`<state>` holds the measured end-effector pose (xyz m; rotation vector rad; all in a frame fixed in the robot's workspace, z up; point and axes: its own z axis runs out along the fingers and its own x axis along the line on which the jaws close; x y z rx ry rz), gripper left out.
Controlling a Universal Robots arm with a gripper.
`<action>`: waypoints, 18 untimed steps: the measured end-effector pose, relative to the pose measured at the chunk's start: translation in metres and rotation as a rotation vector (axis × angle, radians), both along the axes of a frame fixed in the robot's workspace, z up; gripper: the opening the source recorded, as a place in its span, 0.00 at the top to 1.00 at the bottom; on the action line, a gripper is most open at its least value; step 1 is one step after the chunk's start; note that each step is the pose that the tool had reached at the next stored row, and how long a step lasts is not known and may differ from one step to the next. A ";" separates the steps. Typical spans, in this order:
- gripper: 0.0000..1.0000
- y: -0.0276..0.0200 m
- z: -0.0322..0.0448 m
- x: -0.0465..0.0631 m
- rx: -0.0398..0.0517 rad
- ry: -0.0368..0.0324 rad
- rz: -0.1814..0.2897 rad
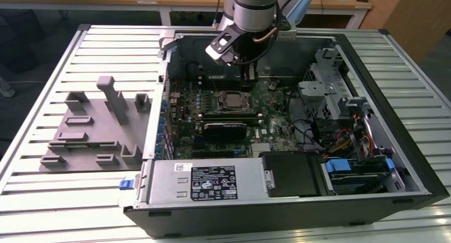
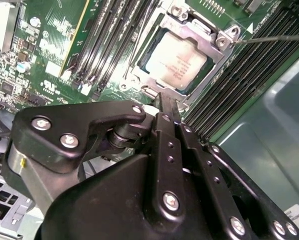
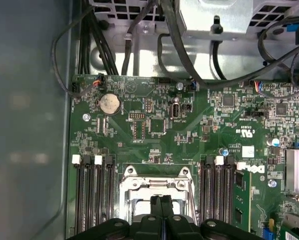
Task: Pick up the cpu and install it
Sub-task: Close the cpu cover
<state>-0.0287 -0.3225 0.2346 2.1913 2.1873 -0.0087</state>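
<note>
The cpu (image 2: pixel 177 62) lies flat in the motherboard socket (image 2: pixel 217 37), silvery top up, with the silvery metal frame around it. In the exterior view the cpu (image 1: pixel 231 99) sits mid-board inside the open computer case (image 1: pixel 394 148). My gripper (image 2: pixel 167 102) hangs just above the socket's edge, its two black fingers pressed together with nothing between them. It is apart from the chip. In the first wrist view the fingertips (image 3: pixel 161 202) cover the middle of the socket (image 3: pixel 132 192). In the exterior view the gripper (image 1: pixel 248 85) points down just behind the socket.
Memory slots (image 3: pixel 92 195) flank the socket on both sides. A thin metal lever (image 2: pixel 277 36) sticks out from the socket's corner. A grey plastic tray with upright posts (image 1: pixel 92 127) lies on the slatted table (image 1: pixel 42 201) at the exterior view's left. Cables and a drive cage (image 1: pixel 331 90) crowd the case's right.
</note>
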 end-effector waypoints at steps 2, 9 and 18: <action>0.89 -0.0001 -0.0007 -0.002 0.0000 0.0000 0.000; 0.89 -0.0003 -0.0019 -0.006 0.0000 -0.0002 0.000; 0.89 -0.0003 -0.0020 -0.006 0.0000 -0.0002 0.072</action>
